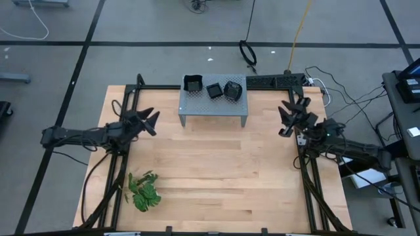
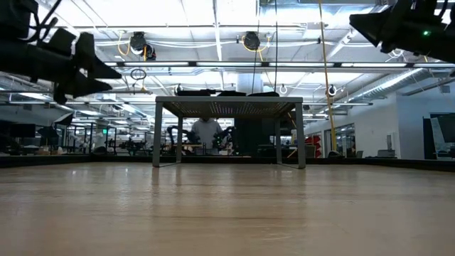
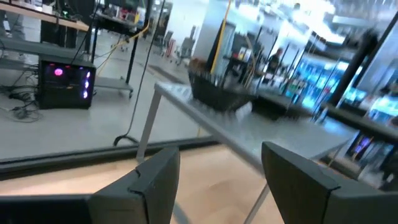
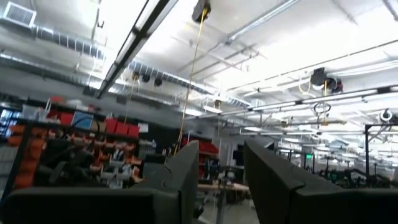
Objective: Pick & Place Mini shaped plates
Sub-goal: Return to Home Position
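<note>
Wooden tabletop [image 2: 227, 213] up front. Beyond it, mini shaped plates [image 1: 214, 90] stacked in three groups atop grey stand [image 1: 213, 110], apparently sorted by shape. Flanking the stand, well apart: left gripper [image 1: 155, 123] and right gripper [image 1: 283, 120], raised off the wood, fingers spread, gripping nothing, likely homing.

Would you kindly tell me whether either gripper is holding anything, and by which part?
Nothing is held. The left gripper and right gripper are both open and empty; the small glossy black plates sit on the grey perforated metal stand.
</note>
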Controlling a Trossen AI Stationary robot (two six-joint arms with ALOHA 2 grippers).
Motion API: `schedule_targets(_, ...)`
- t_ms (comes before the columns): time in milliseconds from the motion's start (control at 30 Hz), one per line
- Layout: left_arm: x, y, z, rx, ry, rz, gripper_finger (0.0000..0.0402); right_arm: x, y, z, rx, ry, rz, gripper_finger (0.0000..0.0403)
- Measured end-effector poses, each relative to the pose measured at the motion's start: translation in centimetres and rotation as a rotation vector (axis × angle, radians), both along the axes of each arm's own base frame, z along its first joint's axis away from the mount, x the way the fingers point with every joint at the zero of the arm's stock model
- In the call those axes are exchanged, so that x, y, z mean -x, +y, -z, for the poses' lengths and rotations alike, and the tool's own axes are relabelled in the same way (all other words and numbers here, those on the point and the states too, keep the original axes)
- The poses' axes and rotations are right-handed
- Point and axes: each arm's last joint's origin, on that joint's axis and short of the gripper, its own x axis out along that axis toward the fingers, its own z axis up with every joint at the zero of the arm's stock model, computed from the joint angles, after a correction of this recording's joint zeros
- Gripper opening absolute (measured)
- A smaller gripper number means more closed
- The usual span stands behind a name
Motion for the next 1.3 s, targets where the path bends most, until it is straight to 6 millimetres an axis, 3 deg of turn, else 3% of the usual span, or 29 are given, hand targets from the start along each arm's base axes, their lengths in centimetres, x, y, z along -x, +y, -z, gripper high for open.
schedule_targets(400, 1.8, 0.0, -1.8, 0.0, -0.238, 0.0, 0.023, 0.8, 0.3, -0.5, 0.024, -0.064, 0.0, 0.0114)
schedule_targets(1300, 1.8, 0.0, -1.8, 0.0, -0.237, -0.001, 0.023, 1.7, -0.2, -0.8, 0.046, -0.108, 0.094, 0.0114)
